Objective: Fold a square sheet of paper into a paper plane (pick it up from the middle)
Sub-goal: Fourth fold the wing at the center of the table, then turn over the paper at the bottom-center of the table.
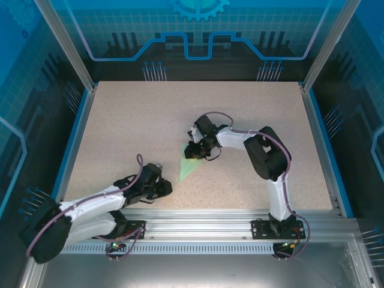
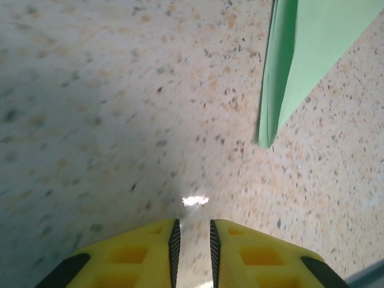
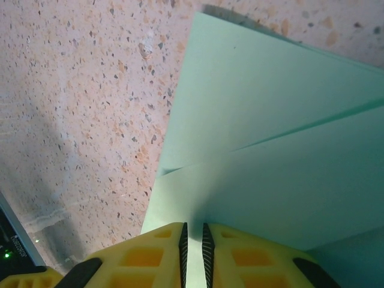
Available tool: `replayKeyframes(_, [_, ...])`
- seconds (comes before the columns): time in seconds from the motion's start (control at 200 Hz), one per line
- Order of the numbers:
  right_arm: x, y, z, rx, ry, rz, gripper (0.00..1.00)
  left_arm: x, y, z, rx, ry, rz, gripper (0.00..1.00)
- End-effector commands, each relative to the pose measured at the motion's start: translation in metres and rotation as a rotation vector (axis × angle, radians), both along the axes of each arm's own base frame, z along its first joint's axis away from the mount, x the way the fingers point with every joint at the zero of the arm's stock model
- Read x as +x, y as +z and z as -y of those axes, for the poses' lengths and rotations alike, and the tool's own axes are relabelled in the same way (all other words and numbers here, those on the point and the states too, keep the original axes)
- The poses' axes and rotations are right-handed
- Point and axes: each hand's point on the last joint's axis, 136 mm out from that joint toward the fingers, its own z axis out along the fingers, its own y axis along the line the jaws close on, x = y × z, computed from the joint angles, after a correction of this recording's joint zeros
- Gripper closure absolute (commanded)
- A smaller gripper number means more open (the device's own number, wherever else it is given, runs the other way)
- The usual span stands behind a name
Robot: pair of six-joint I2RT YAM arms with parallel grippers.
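Right jaws: part open to a narrow slit, set on the wide tail end of the pale mint-green folded paper plane (image 3: 270, 120). The paper's edge is seen running into the slit, but it is not pinched yet.

Left jaws: part open as well, nothing held. Bare speckled beige tabletop (image 2: 90, 120) is seen through the gap. They sit just beside the plane's tip, not touching it.

The plane lies low on the tabletop around its middle, between the two sets of jaws.

Handling (judged): thin, light and floppy. Layered flaps are visible in the right wrist view and can be expected to spring open. The paper is likely to slide on the smooth top, and creases would be spoiled by a hard squeeze. Hold is best taken mid-length on the centre crease, where the layers stack and stiffness is highest. The tip is to be avoided, as it crumples easily.

Orientation: in the top view the long axis runs far-to-near, tilted slightly left. The point is aimed at the near edge, towards the left arm, and the wide tail is under the right jaws.
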Motion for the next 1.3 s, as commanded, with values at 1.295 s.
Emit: replayKeyframes(1.295, [-0.029, 0.014, 0.055, -0.027, -0.164, -0.011, 0.52, 0.111, 0.004, 0.055, 0.137, -0.117, 0.016, 0.89])
